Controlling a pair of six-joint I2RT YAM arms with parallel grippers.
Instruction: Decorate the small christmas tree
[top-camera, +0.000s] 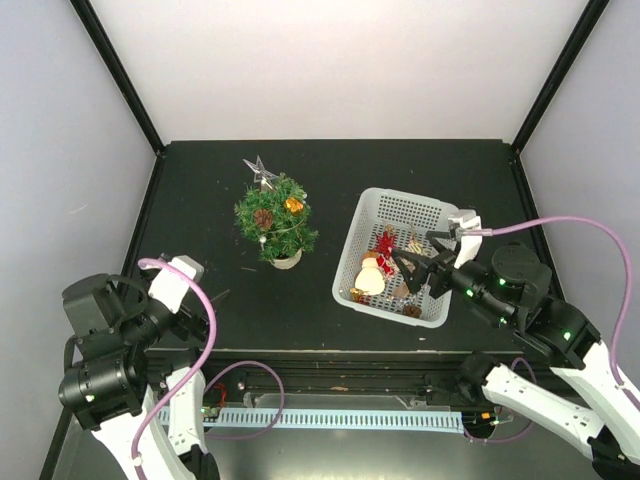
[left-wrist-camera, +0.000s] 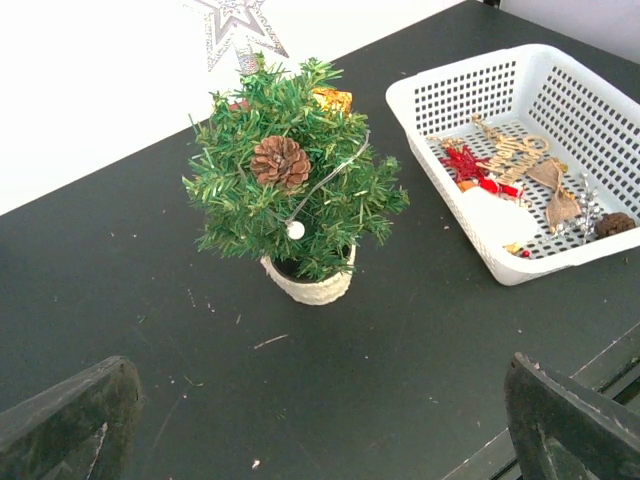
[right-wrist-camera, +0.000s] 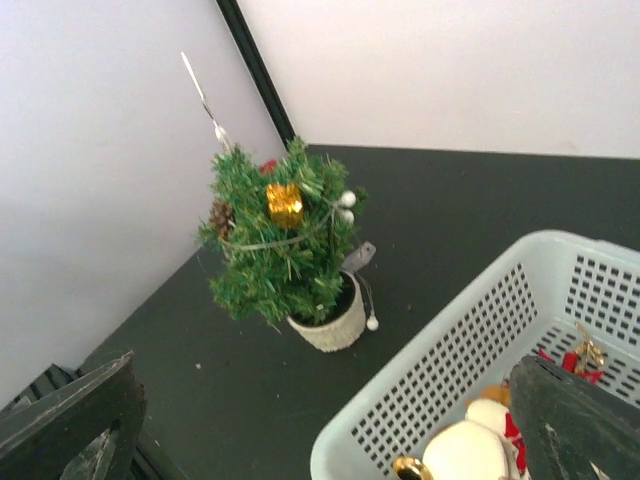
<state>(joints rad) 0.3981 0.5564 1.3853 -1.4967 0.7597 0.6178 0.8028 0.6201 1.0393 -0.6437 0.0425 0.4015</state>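
The small christmas tree (top-camera: 275, 222) stands upright in its white pot on the dark table (top-camera: 330, 165), at 9 o'clock from the white basket (top-camera: 440, 215). It carries a silver star (top-camera: 262, 170), a pine cone (top-camera: 263, 217) and a gold ornament (top-camera: 293, 204). The left gripper (top-camera: 212, 298), at 7 o'clock from the tree, is spread wide and empty. The right gripper (top-camera: 415, 265) hangs over the basket's ornaments, wide and empty

Overhead view; both wrist views toward tree (left-wrist-camera: 290, 190)
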